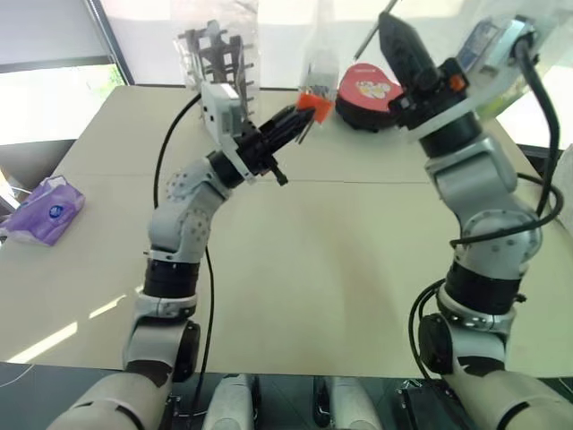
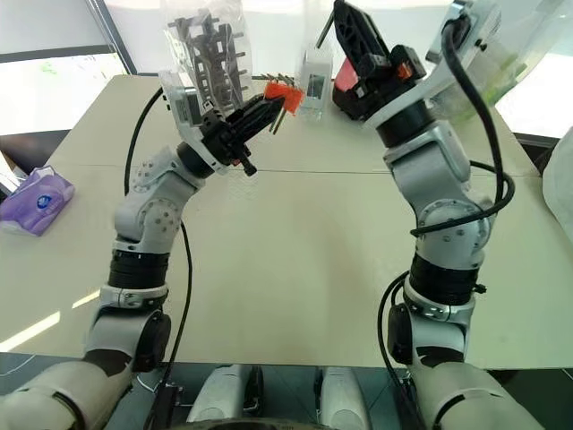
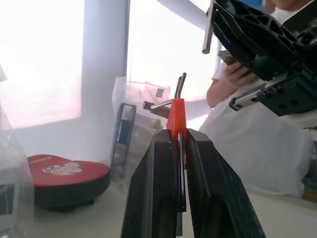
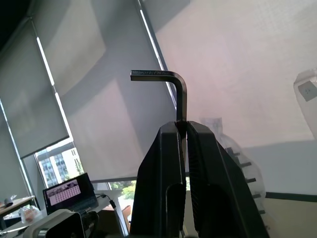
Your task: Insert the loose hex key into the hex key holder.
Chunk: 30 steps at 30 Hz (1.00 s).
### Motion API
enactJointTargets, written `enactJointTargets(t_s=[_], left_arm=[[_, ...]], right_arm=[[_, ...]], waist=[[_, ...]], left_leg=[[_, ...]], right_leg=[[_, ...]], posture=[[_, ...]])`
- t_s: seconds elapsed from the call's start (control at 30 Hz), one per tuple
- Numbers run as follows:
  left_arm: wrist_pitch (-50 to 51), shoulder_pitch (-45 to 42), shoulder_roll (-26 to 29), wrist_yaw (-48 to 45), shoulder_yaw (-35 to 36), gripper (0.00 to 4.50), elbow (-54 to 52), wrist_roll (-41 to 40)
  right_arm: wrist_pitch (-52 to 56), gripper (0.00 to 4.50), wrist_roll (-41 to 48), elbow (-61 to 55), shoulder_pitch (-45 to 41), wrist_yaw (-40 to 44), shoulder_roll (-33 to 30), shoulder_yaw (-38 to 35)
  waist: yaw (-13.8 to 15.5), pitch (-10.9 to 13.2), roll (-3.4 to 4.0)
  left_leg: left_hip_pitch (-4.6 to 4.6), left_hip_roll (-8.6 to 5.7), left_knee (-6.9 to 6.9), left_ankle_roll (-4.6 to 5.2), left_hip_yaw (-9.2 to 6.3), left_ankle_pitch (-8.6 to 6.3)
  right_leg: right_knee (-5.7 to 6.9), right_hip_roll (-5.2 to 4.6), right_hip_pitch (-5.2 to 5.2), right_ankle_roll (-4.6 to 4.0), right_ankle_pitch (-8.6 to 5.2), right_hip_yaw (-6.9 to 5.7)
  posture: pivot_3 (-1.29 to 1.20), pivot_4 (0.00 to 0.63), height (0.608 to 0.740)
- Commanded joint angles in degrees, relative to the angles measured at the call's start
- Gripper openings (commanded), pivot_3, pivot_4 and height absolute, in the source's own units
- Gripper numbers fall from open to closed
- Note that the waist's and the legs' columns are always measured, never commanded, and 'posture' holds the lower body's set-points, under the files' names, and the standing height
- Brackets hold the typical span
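My left gripper (image 1: 298, 119) is raised over the far part of the table and is shut on the hex key holder (image 1: 313, 104), an orange-red block with several thin grey keys sticking out (image 3: 176, 115). My right gripper (image 1: 392, 25) is higher up and to the right, and is shut on the long leg of the loose hex key (image 4: 180, 94). The bare L-shaped rod's bent end points sideways above the fingertips (image 4: 171, 130). In the left wrist view the right gripper (image 3: 257, 34) and the loose hex key (image 3: 209, 27) hang above and to the right of the holder, apart from it.
A red heart-shaped box (image 1: 367, 94) lies on the beige table (image 1: 340, 260) behind the grippers. A clear bag with a grey rack (image 1: 219, 49) stands at the back left and a purple tissue pack (image 1: 49, 208) at the left edge. A person in white (image 3: 247, 134) stands beyond the table.
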Motion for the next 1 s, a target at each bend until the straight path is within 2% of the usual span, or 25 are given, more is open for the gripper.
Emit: enactJointTargets(t_s=[0.03,0.3,1.0], left_arm=[[-4.8,-0.8,-1.5,0.0,0.9,0.00,0.5,0.3],[-6.3,-1.8,-2.5,-1.0,0.4,0.00,1.3,-0.5],[-4.2,-1.3,-2.3,-1.5,-0.4,0.00,-2.2,-2.5]], right_arm=[[1.7,0.02,-0.4,-1.0,-1.3,0.5,-1.3,1.4],[4.3,0.02,-2.0,-1.2,-0.8,-0.3,-1.8,3.3],[4.3,0.02,-5.2,1.1,-2.2,0.6,-1.6,2.2]], waist=[[0.0,0.0,0.00],[-0.2,0.0,0.00],[-0.1,0.0,0.00]], left_leg=[[0.00,0.00,0.00,0.00,0.00,0.00],[0.00,0.01,-0.01,0.00,-0.01,0.00],[0.00,0.01,-0.01,0.00,-0.01,0.00]], right_leg=[[0.00,0.00,0.00,0.00,0.00,0.00],[0.03,0.01,-0.03,0.00,0.00,0.00],[0.01,0.01,-0.02,0.00,0.00,0.00]], posture=[[0.00,0.150,0.740],[0.00,0.150,0.740],[0.00,0.150,0.740]])
